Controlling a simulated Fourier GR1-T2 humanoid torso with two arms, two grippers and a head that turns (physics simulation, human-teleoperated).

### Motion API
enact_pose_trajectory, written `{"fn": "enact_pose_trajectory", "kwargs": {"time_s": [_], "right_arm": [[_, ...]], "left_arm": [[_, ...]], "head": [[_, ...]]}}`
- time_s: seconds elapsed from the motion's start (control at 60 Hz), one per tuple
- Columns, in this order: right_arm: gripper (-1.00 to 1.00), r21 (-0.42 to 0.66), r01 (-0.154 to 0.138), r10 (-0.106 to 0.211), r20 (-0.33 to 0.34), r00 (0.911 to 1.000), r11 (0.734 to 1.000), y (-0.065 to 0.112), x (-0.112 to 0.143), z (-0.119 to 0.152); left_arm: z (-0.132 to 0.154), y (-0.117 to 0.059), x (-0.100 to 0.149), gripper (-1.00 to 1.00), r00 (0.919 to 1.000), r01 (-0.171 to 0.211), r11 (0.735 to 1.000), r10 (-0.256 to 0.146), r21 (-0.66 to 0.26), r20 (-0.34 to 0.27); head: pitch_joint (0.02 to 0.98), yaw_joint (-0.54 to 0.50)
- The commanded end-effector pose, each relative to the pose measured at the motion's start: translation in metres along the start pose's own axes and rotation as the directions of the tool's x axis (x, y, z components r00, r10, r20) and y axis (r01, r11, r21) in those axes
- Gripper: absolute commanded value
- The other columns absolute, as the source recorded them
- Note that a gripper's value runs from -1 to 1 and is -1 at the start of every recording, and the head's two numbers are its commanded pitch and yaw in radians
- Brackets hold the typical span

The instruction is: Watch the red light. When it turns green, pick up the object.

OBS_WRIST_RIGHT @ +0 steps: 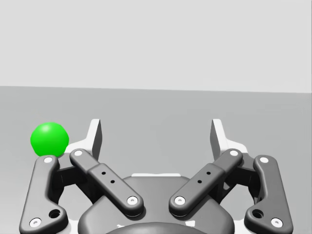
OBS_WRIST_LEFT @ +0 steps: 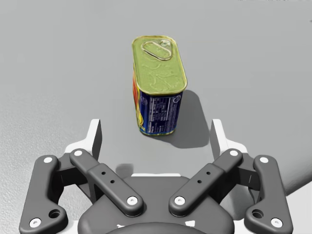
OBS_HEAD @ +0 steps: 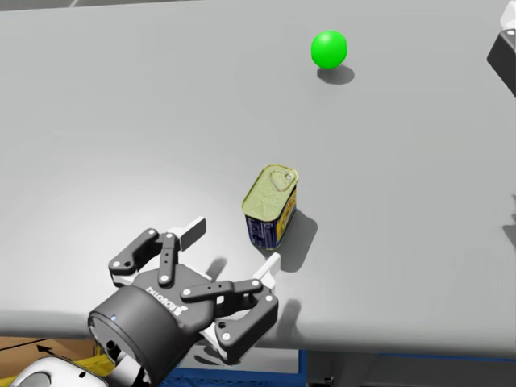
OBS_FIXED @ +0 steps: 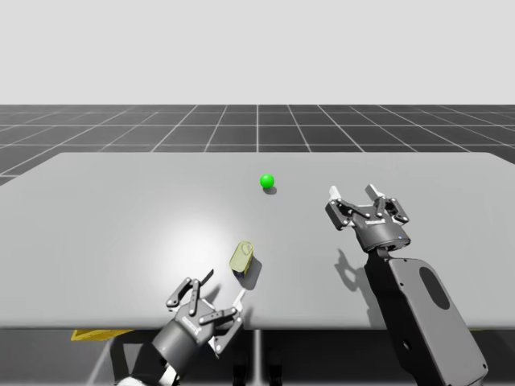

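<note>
Green is shown by the light [OBS_FIXED: 267,181]. The yellow-topped rectangular can [OBS_HEAD: 270,205] is stood upright on the tabletop [OBS_FIXED: 121,209], just ahead of the wide-spread left tool [OBS_HEAD: 232,244]. The right tool [OBS_FIXED: 353,192] is likewise spread wide, beside the light.

The counter [OBS_FIXED: 121,209] is a wide, flat, plain grey slab with a smooth surface. Two things rest directly on it. A small green ball [OBS_FIXED: 267,181] sits near the middle, a little toward the far side, with a short shadow touching it. A rectangular can [OBS_FIXED: 242,258] stands upright closer to the near edge, well apart from the green ball. Its top is yellowish green with a pull tab, and its sides are dark blue with some red and yellow. Its shadow falls on the counter just beside it.
</note>
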Motion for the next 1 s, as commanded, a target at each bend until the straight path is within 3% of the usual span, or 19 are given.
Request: {"fn": "enact_pose_trajectory", "kwargs": {"time_s": [0.017, 0.267, 0.467, 0.517, 0.533, 0.55, 0.733, 1.0], "right_arm": [[-1.00, -0.002, -0.002, 0.002, 0.003, 1.0000, 1.000, -0.001, 0.001, 0.000], [-1.00, -0.007, -0.006, 0.006, 0.005, 1.0000, 1.000, -0.002, 0.001, 0.000], [-1.00, -0.009, -0.007, 0.007, 0.008, 0.9999, 1.000, -0.004, 0.001, 0.000], [-1.00, -0.010, -0.006, 0.006, 0.008, 0.9999, 1.000, -0.004, 0.001, 0.000], [-1.00, -0.010, -0.006, 0.006, 0.008, 0.9999, 1.000, -0.004, 0.001, 0.000], [-1.00, -0.010, -0.006, 0.007, 0.009, 0.9999, 1.000, -0.004, 0.002, 0.000], [-1.00, -0.012, -0.006, 0.006, 0.012, 0.9999, 1.000, -0.005, 0.002, 0.000], [-1.00, -0.016, -0.002, 0.002, 0.014, 0.9999, 1.000, -0.005, 0.002, 0.000]], "left_arm": [[-0.026, -0.003, 0.002, -1.00, 0.9998, -0.008, 1.000, 0.009, 0.029, -0.015], [-0.061, -0.001, 0.009, -1.00, 0.9993, -0.010, 0.999, 0.012, 0.053, -0.035], [-0.078, 0.000, 0.007, -1.00, 0.9946, -0.057, 0.996, 0.062, 0.063, -0.083], [-0.078, 0.000, 0.006, -0.30, 0.9943, -0.057, 0.996, 0.062, 0.063, -0.087], [-0.078, -0.001, 0.005, 0.23, 0.9943, -0.057, 0.997, 0.062, 0.060, -0.086], [-0.077, -0.001, 0.003, 0.92, 0.9939, -0.054, 0.997, 0.059, 0.048, -0.094], [-0.076, -0.004, -0.001, 1.00, 0.9918, -0.061, 0.998, 0.063, 0.014, -0.111], [-0.075, -0.005, -0.005, 1.00, 0.9906, -0.058, 0.998, 0.056, -0.012, -0.125]], "head": [[0.895, 0.11], [0.903, 0.10], [0.905, 0.09], [0.906, 0.09], [0.905, 0.09], [0.904, 0.09], [0.890, 0.09], [0.704, 0.09]]}}
